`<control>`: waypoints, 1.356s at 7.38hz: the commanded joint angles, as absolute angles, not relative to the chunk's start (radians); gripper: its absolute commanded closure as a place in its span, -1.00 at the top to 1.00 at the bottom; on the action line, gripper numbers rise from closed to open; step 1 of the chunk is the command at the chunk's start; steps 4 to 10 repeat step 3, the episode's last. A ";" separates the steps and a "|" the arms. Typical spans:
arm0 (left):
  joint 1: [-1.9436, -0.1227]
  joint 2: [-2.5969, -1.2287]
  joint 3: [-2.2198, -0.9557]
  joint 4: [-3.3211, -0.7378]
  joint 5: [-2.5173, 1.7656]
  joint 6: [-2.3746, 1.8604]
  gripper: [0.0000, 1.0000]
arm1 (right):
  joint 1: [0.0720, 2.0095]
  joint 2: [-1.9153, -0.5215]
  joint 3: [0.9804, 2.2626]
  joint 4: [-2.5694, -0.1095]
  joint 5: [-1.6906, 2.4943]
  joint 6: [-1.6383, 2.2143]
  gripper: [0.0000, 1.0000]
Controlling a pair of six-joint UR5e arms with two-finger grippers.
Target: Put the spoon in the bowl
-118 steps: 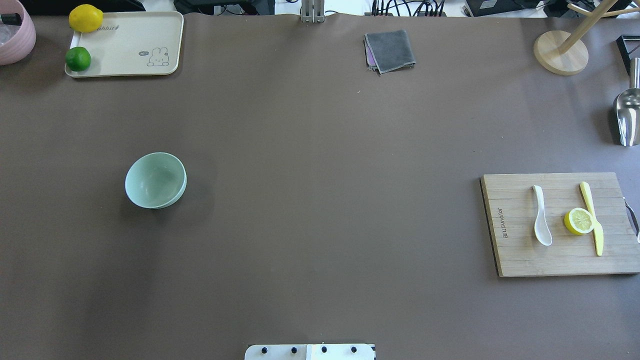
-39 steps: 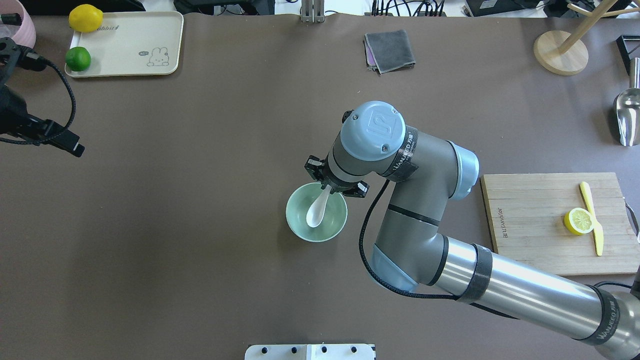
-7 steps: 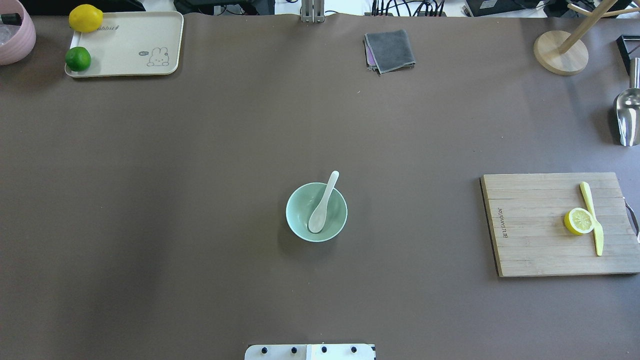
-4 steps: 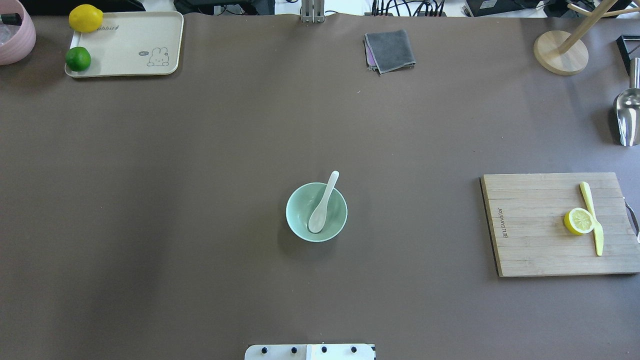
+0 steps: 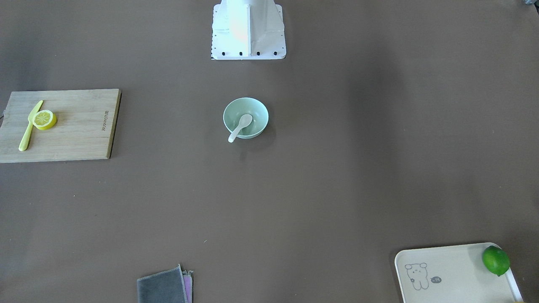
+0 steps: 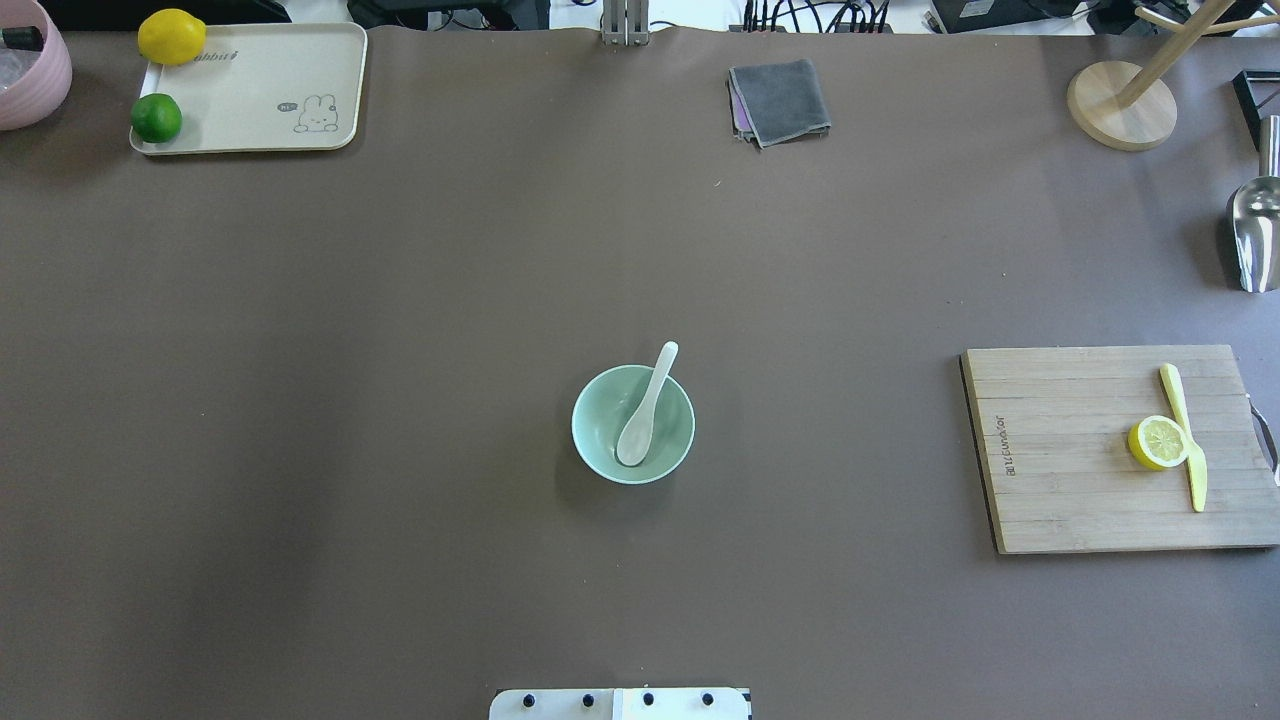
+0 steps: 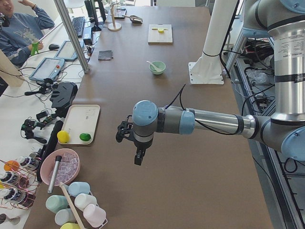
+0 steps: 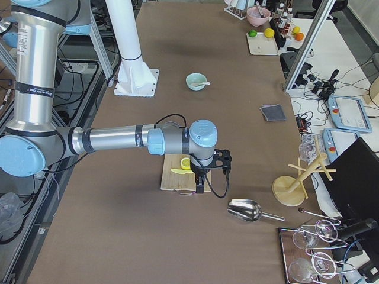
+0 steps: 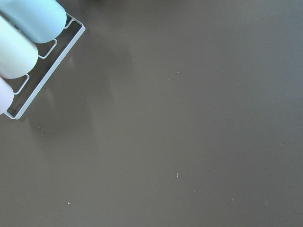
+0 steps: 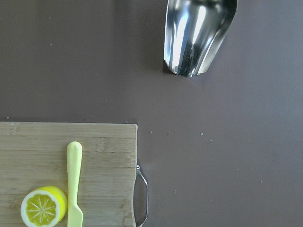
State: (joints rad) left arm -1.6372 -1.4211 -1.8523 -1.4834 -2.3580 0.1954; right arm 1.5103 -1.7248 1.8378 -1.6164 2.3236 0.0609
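Observation:
The mint-green bowl [image 6: 598,450] stands at the middle of the table, and also shows in the front view [image 5: 257,114]. The white spoon [image 6: 648,405] lies in it, scoop on the bowl's floor and handle leaning over the far rim [image 5: 241,125]. No gripper is near them. The left gripper [image 7: 125,134] hangs over the table's left end, far from the bowl. The right gripper [image 8: 221,160] hangs over the right end, by the cutting board. I cannot tell whether either is open or shut.
A wooden cutting board [image 6: 1060,490] at the right holds a lemon half [image 6: 1158,442] and a yellow knife [image 6: 1186,435]. A cream tray [image 6: 260,95] with a lime and a lemon is far left. A grey cloth [image 6: 780,100], metal scoop [image 6: 1255,230] and wooden stand [image 6: 1120,105] lie at the back.
Nothing on the table has moved in the last second. Earlier the bowl went from the left to the middle, the right gripper set the spoon from the board into it, and both arms drew away.

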 commanded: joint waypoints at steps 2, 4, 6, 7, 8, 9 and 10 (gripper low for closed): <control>-1.638 -1.427 -1.885 -1.414 -2.359 -0.003 0.95 | 1.511 -1.727 1.836 -1.618 2.324 0.060 1.00; -1.637 -1.422 -1.884 -1.417 -2.356 -0.012 0.95 | 1.511 -1.727 1.838 -1.617 2.324 0.060 1.00; -1.637 -1.422 -1.884 -1.417 -2.356 -0.012 0.95 | 1.511 -1.727 1.838 -1.617 2.324 0.060 1.00; -1.637 -1.422 -1.884 -1.417 -2.356 -0.012 0.95 | 1.511 -1.727 1.838 -1.617 2.324 0.060 1.00; -1.637 -1.422 -1.884 -1.417 -2.356 -0.012 0.95 | 1.511 -1.727 1.838 -1.617 2.324 0.060 1.00; -1.637 -1.422 -1.884 -1.417 -2.356 -0.012 0.95 | 1.511 -1.727 1.838 -1.617 2.324 0.060 1.00; -1.637 -1.422 -1.884 -1.417 -2.356 -0.012 0.95 | 1.511 -1.727 1.838 -1.617 2.324 0.060 1.00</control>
